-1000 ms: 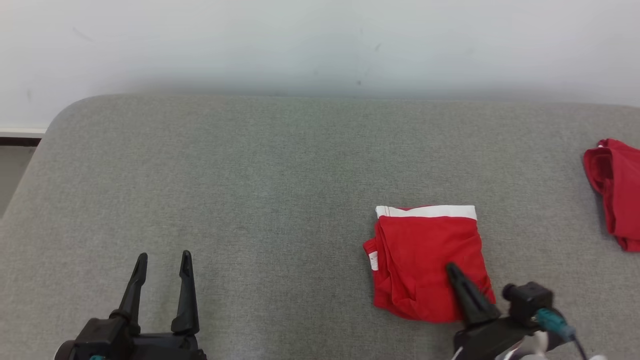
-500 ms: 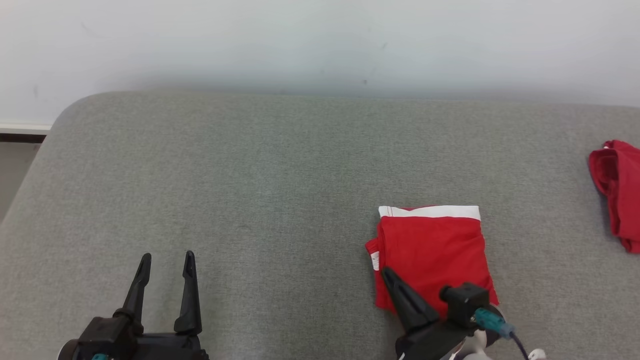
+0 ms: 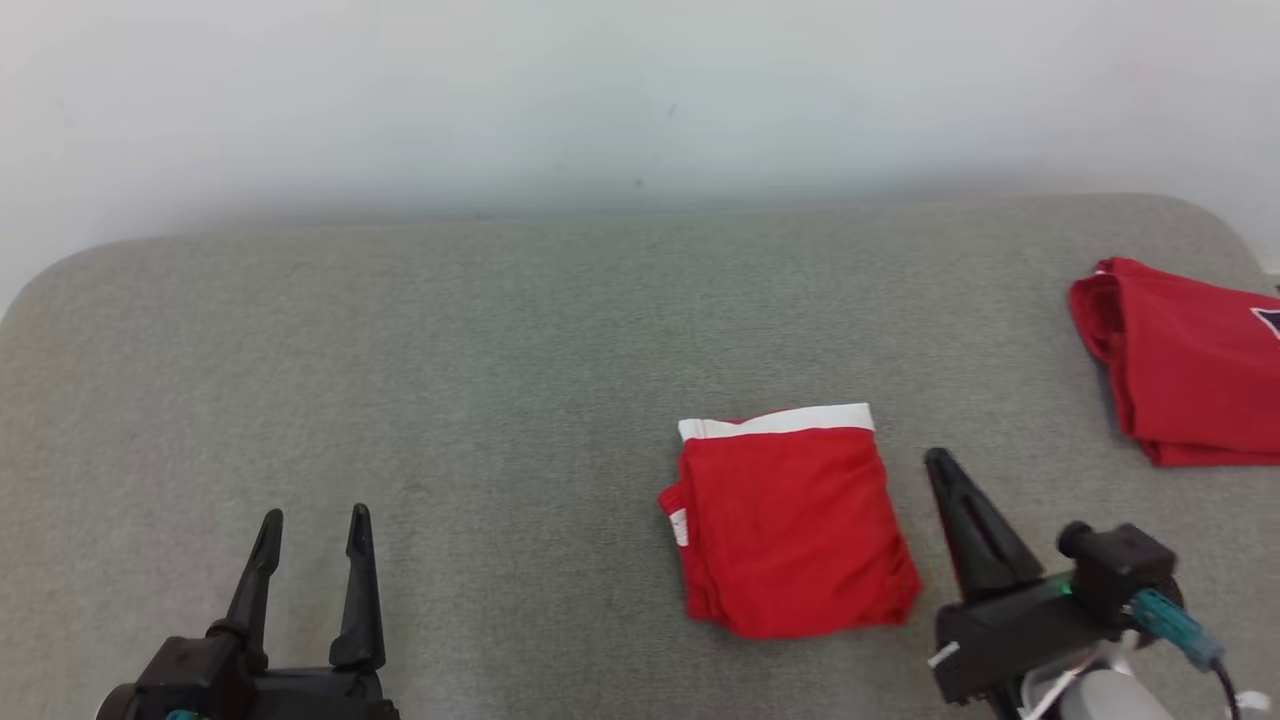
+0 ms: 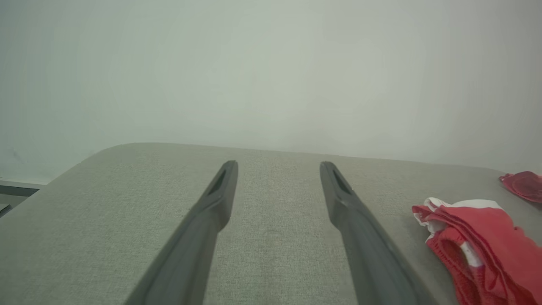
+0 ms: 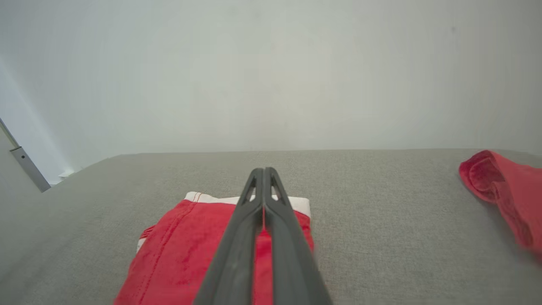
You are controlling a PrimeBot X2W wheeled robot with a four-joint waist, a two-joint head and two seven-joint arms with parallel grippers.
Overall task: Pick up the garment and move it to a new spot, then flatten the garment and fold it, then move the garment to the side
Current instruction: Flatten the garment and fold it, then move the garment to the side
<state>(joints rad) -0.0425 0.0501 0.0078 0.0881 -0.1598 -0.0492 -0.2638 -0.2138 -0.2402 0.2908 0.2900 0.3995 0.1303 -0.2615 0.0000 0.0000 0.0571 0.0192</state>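
Head view, from our left: our left gripper [image 3: 316, 513] holds its fingers spread above the bare grey surface [image 3: 500, 380], well apart from the folded red garment [image 3: 790, 530] lying flat right of centre, white band on its far edge. Our right gripper [image 3: 938, 460], fingers pressed together on nothing, was over the garment's near edge half a second ago and now stands just beside its right edge, off the cloth. We judge the fold done and the move aside, perhaps toward the other red garment [image 3: 1190, 370] far right, still ahead.
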